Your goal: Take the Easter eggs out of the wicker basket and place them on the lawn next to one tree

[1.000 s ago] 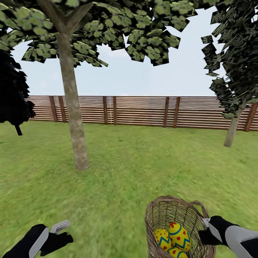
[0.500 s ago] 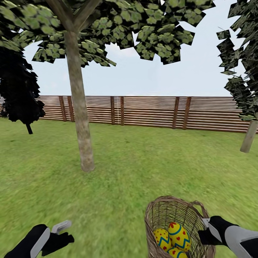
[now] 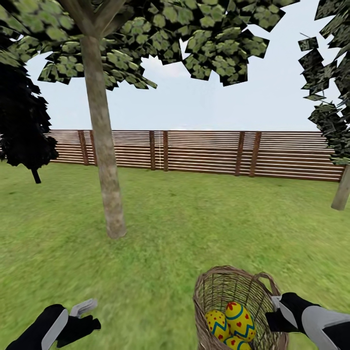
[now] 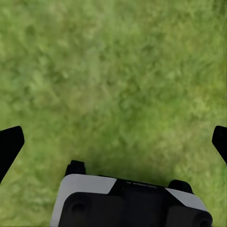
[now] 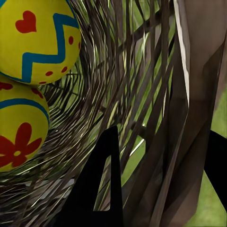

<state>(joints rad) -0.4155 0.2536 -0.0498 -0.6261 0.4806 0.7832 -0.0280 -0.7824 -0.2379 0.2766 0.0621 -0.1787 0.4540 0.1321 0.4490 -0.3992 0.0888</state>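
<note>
Since a second ago the whole head view has slid, the camera swinging so the grey-brown tree trunk [image 3: 104, 160] now stands nearer, at about eleven o'clock. The right gripper [image 3: 276, 315] is clamped on the wicker basket [image 3: 214, 291] wall at five o'clock, three Easter eggs [image 3: 239, 321] inside (carrying step); the left gripper [image 3: 82, 316] hangs wide open, empty. Next, I judge: stop by the trunk, set down, unload.
</note>
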